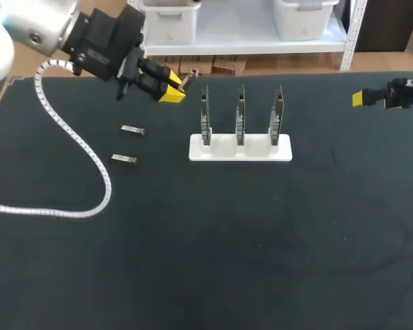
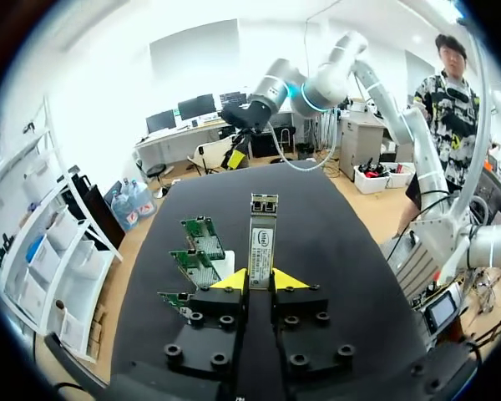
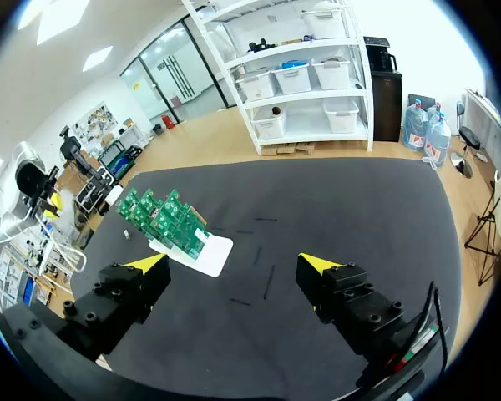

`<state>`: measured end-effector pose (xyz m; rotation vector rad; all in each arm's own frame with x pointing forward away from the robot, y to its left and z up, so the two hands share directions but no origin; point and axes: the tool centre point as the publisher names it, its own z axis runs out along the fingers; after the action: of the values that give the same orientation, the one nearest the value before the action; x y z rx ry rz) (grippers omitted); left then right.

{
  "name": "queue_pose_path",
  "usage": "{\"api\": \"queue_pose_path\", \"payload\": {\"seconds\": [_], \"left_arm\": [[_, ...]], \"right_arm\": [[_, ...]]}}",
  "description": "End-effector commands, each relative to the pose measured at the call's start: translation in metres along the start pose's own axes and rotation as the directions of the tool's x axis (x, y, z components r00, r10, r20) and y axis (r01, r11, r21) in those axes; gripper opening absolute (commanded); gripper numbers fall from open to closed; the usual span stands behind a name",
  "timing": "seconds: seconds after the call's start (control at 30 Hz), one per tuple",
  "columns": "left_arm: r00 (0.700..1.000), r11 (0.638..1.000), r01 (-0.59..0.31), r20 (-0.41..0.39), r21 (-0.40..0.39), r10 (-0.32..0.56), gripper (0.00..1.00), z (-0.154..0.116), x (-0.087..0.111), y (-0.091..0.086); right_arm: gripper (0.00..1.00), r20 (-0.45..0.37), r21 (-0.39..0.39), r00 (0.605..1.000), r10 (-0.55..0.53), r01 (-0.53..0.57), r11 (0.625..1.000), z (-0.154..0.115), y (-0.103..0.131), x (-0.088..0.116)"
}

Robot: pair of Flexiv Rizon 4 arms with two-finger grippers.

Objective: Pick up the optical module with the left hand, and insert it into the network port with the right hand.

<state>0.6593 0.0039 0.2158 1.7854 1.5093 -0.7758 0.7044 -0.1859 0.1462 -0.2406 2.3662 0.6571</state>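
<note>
My left pincer (image 2: pixel 261 280) is clenched on the optical module (image 2: pixel 261 238), which sticks out straight between the yellow tips, in the air near the boards (image 1: pixel 240 113) in the white stand (image 1: pixel 240 148). My right pincer (image 3: pixel 234 266) is released and empty, well apart near the right edge of the table (image 1: pixel 261 261). The risk, I think, is the handover: I hold only the lower end, so the module can tilt or slip when my right pincer takes it.

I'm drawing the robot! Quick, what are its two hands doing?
Left gripper: shut on the module.
Right gripper: open, holding nothing.
</note>
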Motion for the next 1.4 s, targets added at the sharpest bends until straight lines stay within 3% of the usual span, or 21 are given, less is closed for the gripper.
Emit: {"api": "queue_pose_path", "payload": {"seconds": [0.03, 1.4], "left_arm": [[1.000, 1.000, -0.020, 0.000, 0.025, 0.020, 0.00, 0.0072, -0.0040, 0.0064], [0.999, 0.998, -0.045, -0.007, 0.050, 0.045, 0.00, 0.0099, -0.0050, 0.0090]], "right_arm": [[1.00, -0.001, 0.003, 1.000, 0.000, 0.000, 1.000, -0.0012, 0.0006, 0.0001], [1.00, -0.001, 0.003, 1.000, 0.000, 0.000, 1.000, -0.0012, 0.0006, 0.0001]]}}
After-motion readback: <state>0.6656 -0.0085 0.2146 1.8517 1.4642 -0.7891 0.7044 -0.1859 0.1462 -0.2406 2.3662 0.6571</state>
